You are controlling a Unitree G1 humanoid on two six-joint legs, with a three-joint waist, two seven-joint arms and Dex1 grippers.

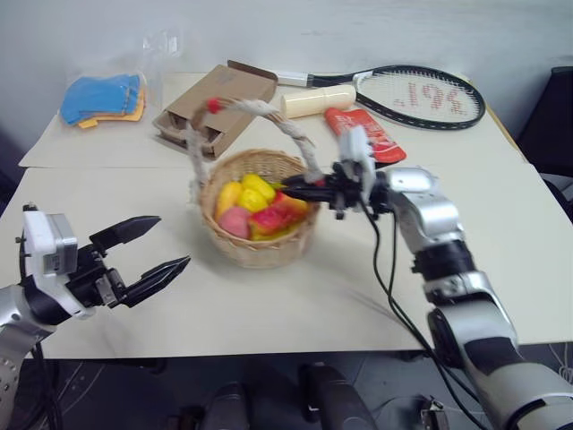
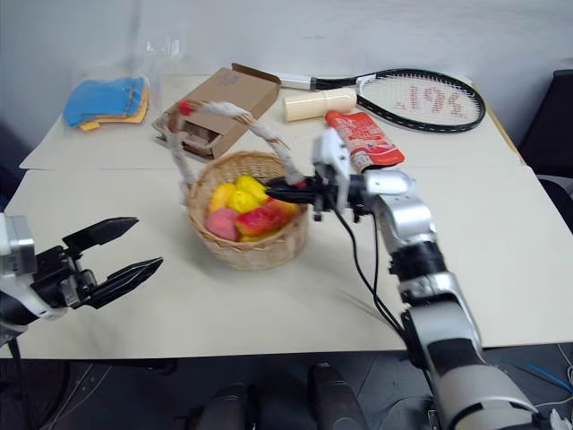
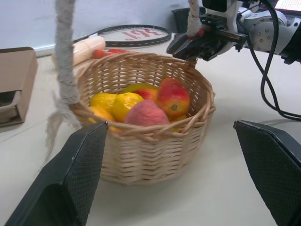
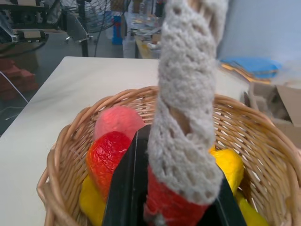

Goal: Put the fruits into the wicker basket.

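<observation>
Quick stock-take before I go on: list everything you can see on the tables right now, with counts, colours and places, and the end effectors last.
wicker basket: one, tan, middle of the near table, cloth-wrapped handle
fruits: several, yellow, red and pink, all inside the basket
cardboard box: one, brown, behind the basket
blue cloths: a pile, blue over orange, far left
racket: one, black frame, far right
cream cylinder: one, beside the racket handle
red packet: one, red, in front of the racket
left end effector: black fingers wide open, left of the basket, apart from it
right end effector: shut on the basket's handle at its right base
</observation>
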